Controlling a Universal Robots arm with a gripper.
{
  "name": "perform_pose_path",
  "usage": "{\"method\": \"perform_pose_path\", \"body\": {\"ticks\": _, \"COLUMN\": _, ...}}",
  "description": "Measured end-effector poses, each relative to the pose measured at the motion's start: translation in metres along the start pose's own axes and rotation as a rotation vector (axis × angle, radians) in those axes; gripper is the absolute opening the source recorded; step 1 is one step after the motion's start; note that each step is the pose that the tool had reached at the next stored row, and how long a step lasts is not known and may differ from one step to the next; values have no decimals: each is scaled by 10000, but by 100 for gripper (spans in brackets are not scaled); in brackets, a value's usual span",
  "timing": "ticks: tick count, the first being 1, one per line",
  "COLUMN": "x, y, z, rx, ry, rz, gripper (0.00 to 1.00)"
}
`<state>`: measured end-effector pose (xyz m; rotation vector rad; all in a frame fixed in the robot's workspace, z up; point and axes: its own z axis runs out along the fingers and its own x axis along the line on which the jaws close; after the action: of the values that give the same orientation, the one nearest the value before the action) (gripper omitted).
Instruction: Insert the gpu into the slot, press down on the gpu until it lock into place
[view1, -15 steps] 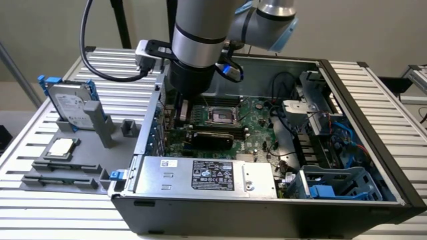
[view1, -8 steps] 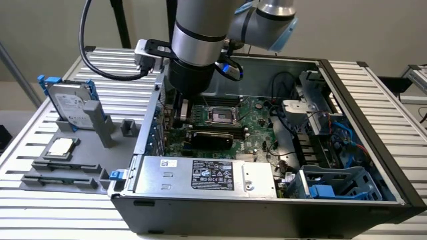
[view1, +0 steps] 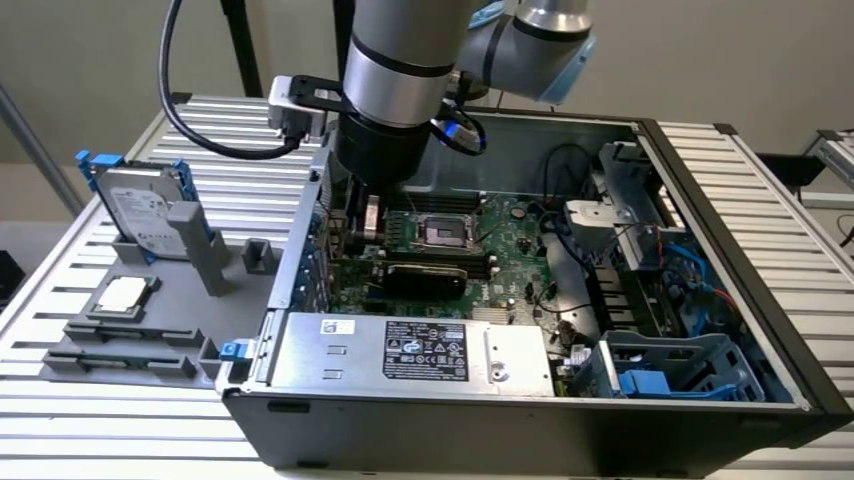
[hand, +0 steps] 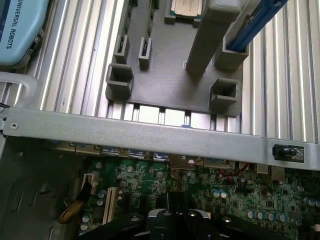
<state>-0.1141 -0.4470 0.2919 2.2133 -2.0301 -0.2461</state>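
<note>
Gpu (view1: 424, 279), a black card on the motherboard (view1: 514, 250), looks stiff, light, fragile; best gripped along its top edge. Gripper (hand: 175, 207), fingers together, hovers nearby.

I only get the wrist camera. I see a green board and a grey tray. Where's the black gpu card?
Observer: The gpu sits on the motherboard, between the processor socket and the silver power-supply box.
Operator: Where's the arm?
Observer: The arm reaches into the case on the exterior view's left of the socket, close to the gpu.
Operator: What's on the grey tray?
Observer: A hard drive stands upright there in a blue frame.
</note>
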Motion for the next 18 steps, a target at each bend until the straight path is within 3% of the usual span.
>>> {"method": "perform_pose_path", "body": {"ticks": 10, "x": -10, "y": 30, "z": 8, "rx": -9, "ry": -3, "rz": 0, "gripper": 11}}
{"method": "perform_pose_path", "body": {"ticks": 12, "x": -11, "y": 33, "z": 8, "rx": -112, "ry": -13, "rz": -3, "gripper": 11}}
{"method": "perform_pose_path", "body": {"ticks": 16, "x": -12, "y": 36, "z": 8, "rx": -432, "ry": -23, "rz": -118, "gripper": 11}}
{"method": "perform_pose_path", "body": {"ticks": 18, "x": -13, "y": 36, "z": 8, "rx": -550, "ry": -23, "rz": -170, "gripper": 11}}
